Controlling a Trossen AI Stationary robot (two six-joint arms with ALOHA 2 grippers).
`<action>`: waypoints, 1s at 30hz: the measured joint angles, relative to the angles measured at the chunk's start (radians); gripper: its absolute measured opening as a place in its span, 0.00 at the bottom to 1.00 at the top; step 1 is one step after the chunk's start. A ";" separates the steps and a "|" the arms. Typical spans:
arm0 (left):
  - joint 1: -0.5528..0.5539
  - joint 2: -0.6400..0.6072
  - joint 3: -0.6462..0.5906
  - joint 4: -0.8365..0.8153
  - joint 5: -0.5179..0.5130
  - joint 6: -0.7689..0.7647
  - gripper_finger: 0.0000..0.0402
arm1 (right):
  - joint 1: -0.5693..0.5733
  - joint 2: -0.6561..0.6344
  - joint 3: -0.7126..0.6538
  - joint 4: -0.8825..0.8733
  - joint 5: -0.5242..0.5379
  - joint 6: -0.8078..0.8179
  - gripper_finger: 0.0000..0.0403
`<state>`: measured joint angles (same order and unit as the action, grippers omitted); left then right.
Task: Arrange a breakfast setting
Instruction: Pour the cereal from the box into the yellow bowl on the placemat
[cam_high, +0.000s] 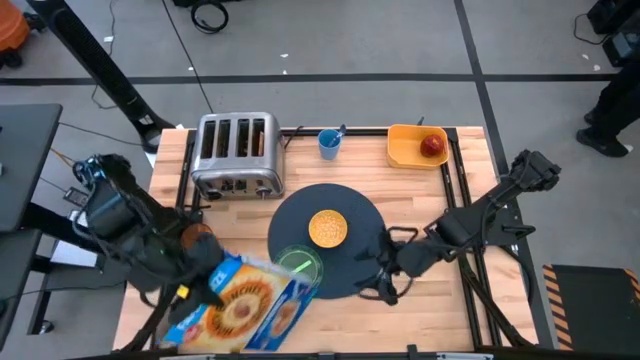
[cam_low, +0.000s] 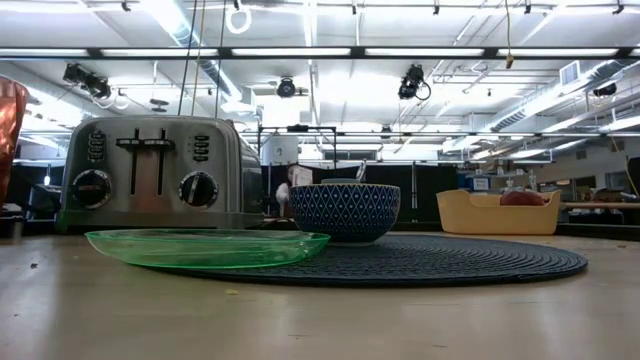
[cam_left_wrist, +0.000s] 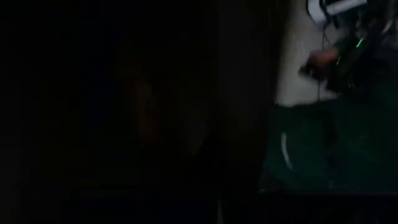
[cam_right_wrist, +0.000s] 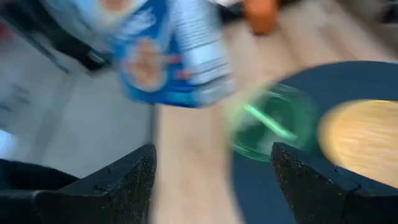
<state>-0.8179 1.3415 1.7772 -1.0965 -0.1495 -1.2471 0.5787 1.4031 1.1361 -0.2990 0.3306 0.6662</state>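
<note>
The dark-navy mat (cam_high: 352, 205) lies mid-table. On it stands the patterned bowl (cam_high: 328, 228), yellow inside and empty, also in the low view (cam_low: 345, 210). The green plate (cam_high: 298, 266) rests partly on the mat's near-left edge. The orange tumbler (cam_high: 195, 238) stands by my left arm. The red apple (cam_high: 432, 146) lies in the yellow bin. My left gripper (cam_high: 200, 275) holds a blue cereal box (cam_high: 245, 305) tilted above the table's near-left corner. My right gripper (cam_high: 385, 272) is open and empty at the mat's near-right edge. Toast and spoon do not show plainly. My left gripper is shut on the cereal box at its left end (cam_high: 212, 285), coming from the table's left. The box and the arm hide the fingers. The box is lifted clear of the table and tilted, its front face up.
A silver toaster (cam_high: 236, 152) stands at the far left. A small blue cup (cam_high: 329, 142) and the yellow bin (cam_high: 405, 150) stand along the far edge. Bare wood lies right of the mat. A person's dark leg (cam_high: 610, 90) shows beyond the far right corner.
</note>
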 joint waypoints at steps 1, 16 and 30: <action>0.013 0.000 0.017 -0.011 -0.014 0.024 0.00 | 0.007 0.000 -0.055 0.096 -0.009 0.017 0.79; 0.178 0.000 0.190 -0.045 -0.033 0.228 0.00 | -0.064 0.190 -0.517 1.283 0.123 0.039 0.84; 0.200 -0.002 0.220 -0.029 -0.030 0.259 0.00 | -0.181 0.233 -0.479 1.537 -0.092 -0.071 0.95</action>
<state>-0.6182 1.3396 1.9968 -1.1251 -0.1791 -0.9878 0.3973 1.6359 0.6568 1.2375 0.2382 0.5955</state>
